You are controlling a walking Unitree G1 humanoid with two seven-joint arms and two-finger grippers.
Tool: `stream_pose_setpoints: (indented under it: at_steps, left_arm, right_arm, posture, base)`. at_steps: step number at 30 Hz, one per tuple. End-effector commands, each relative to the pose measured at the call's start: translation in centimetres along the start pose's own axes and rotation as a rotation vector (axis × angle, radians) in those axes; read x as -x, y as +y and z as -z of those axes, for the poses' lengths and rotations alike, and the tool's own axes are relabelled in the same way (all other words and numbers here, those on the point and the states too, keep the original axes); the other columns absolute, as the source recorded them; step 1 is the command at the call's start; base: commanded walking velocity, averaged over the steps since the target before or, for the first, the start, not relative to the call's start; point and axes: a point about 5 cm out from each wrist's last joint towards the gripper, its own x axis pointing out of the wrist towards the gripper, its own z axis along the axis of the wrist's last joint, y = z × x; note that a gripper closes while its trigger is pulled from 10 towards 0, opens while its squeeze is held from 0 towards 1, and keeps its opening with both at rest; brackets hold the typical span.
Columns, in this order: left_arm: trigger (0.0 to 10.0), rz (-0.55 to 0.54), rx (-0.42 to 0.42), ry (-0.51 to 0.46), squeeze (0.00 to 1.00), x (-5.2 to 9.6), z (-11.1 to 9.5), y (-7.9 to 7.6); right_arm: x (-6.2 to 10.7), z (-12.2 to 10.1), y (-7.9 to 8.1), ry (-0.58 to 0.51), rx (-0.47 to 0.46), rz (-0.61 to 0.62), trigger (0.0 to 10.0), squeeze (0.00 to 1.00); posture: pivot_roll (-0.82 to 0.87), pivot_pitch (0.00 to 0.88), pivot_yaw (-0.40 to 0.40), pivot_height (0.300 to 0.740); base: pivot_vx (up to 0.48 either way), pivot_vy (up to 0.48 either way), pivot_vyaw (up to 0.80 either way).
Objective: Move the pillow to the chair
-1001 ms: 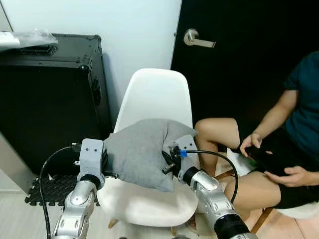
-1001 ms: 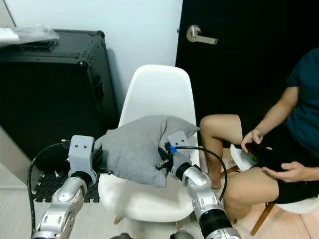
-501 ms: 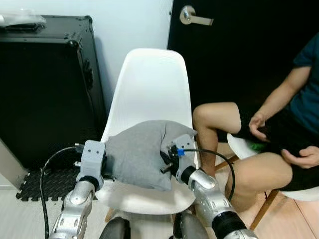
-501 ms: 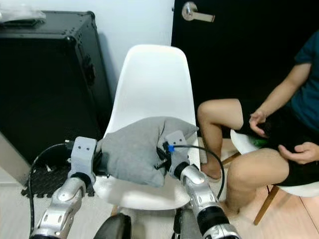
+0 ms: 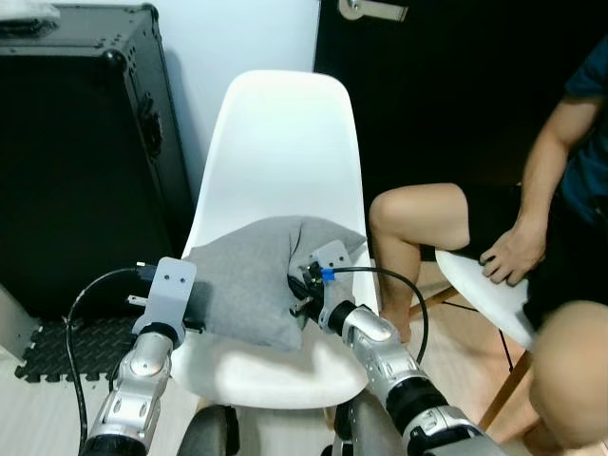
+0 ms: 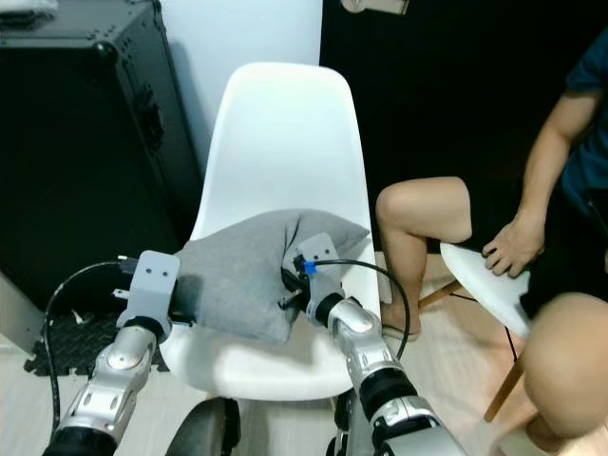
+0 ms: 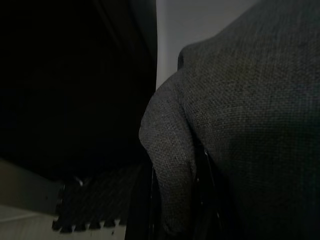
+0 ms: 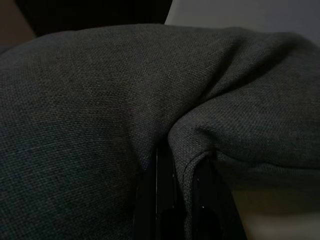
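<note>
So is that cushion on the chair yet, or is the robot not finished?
Nearly done. The grey pillow is already over the seat of the white chair and seems to rest on it. In hand: the left gripper and the right gripper each pinch a fold of its fabric at opposite ends. Left to do: open both grippers and draw the arms back.

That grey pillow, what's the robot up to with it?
The robot holds the grey pillow between both arms, the left gripper pinching a fold on one side and the right gripper pinching a fold on the other. The pillow is low over the seat of the white chair, about to be set down. A person sits beside it on another chair.
</note>
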Motion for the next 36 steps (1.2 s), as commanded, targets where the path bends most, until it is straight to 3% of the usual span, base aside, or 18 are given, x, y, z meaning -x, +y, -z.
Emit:
stream_pose_setpoints:
  at_steps: [1, 7, 10, 16, 17, 26, 30, 35, 36]
  left_arm:
    - [10.0, -0.013, -0.036, -0.013, 0.0, -0.4, -0.1, 0.1]
    - [10.0, -0.012, -0.012, 0.017, 0.0, -0.9, 0.4, -1.0]
    - [10.0, -0.038, -0.044, 0.031, 0.0, -1.0, 0.6, -1.1]
    - [10.0, -0.072, -0.054, 0.147, 0.0, -1.1, 2.3, -1.3]
    - [10.0, -0.06, -0.035, 0.16, 1.0, -1.0, 2.5, -1.6]
    - [10.0, -0.025, 0.067, 0.148, 1.0, -0.7, 2.2, -2.5]
    - [10.0, -0.034, 0.121, 0.128, 1.0, -0.4, 1.8, -2.6]
    - [10.0, -0.062, 0.102, 0.146, 1.0, 0.1, 2.2, -1.9]
    - [10.0, -0.073, 0.093, 0.159, 1.0, 0.2, 2.5, -1.7]
  right_arm:
    - [-0.5, -1.1, 0.4, -0.043, 0.035, -0.039, 10.0, 0.0]
    - [-0.7, -1.1, 0.4, -0.038, 0.061, -0.051, 10.0, 0.0]
    - [-0.7, -1.0, 0.3, -0.037, 0.064, -0.055, 10.0, 0.0]
    - [-0.4, -0.1, 0.3, -0.002, 0.047, -0.075, 10.0, 0.0]
    - [-0.3, 0.2, 0.3, 0.007, 0.045, -0.084, 10.0, 1.0]
    - [0.1, 0.6, -0.6, 0.038, 0.076, -0.017, 10.0, 1.0]
    - [0.4, -0.3, -2.5, 0.008, 0.106, 0.14, 10.0, 1.0]
    - [0.6, -1.2, -4.2, 0.002, 0.154, 0.294, 10.0, 1.0]
    - [0.6, -1.2, -4.2, 0.012, 0.185, 0.299, 10.0, 0.43]
  posture:
    - [0.1, 0.13, -0.096, 0.58]
    - [0.1, 0.135, -0.095, 0.575]
    - [0.1, 0.136, -0.091, 0.575]
    - [0.09, 0.136, -0.09, 0.575]
    - [0.09, 0.136, -0.09, 0.575]
    - [0.1, 0.134, -0.088, 0.575]
    - [0.11, 0.13, -0.083, 0.575]
    - [0.11, 0.128, -0.081, 0.575]
    - [0.11, 0.127, -0.08, 0.575]
  base:
    - [0.0, 0.0, 0.0]
    - [0.0, 0.0, 0.0]
    - [0.0, 0.0, 0.0]
    - [0.0, 0.0, 0.0]
    - [0.0, 0.0, 0.0]
    - [0.0, 0.0, 0.0]
    - [0.0, 0.0, 0.0]
    - [0.0, 0.0, 0.0]
    - [0.0, 0.0, 0.0]
